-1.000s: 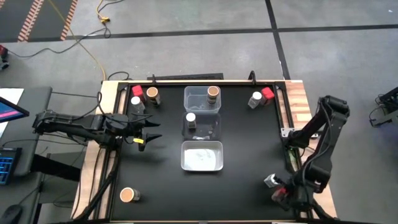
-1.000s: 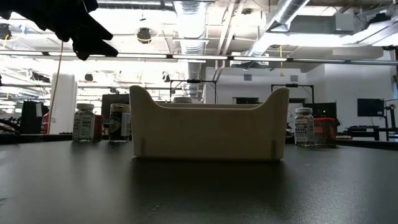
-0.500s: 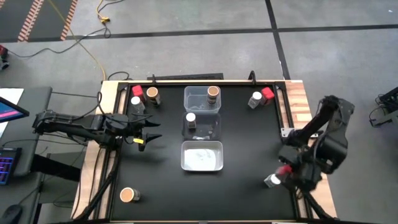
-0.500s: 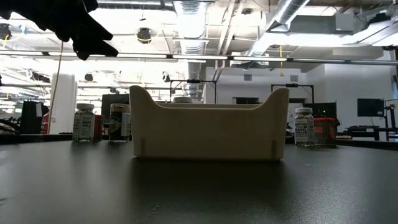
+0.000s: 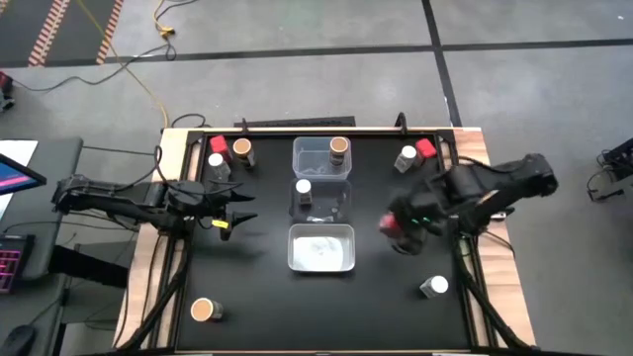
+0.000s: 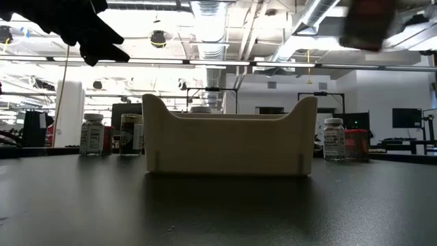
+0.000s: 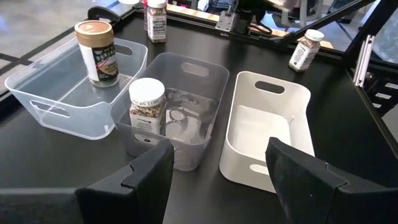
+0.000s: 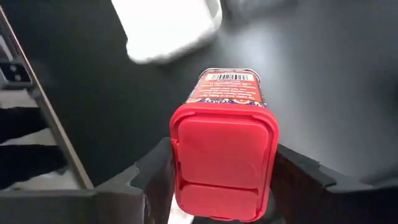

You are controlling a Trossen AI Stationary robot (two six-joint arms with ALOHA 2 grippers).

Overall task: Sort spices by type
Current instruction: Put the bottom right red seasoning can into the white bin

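Red-topped spice jar [image 8: 222, 163] sits clamped between the fingers of the right gripper [image 5: 401, 229], held up off the black desk [image 5: 257, 297] just beside the white bin [image 5: 320, 247], with a white-topped jar [image 5: 436, 287] standing on the desk a little behind that gripper. Left gripper [image 5: 233, 211] hangs with its fingers apart and nothing between them, facing the clear bin [image 7: 177, 118] that holds a white-topped jar [image 7: 146, 103]; next to that stands another clear bin [image 7: 56, 93] with a tan-topped jar [image 7: 96, 51] inside.
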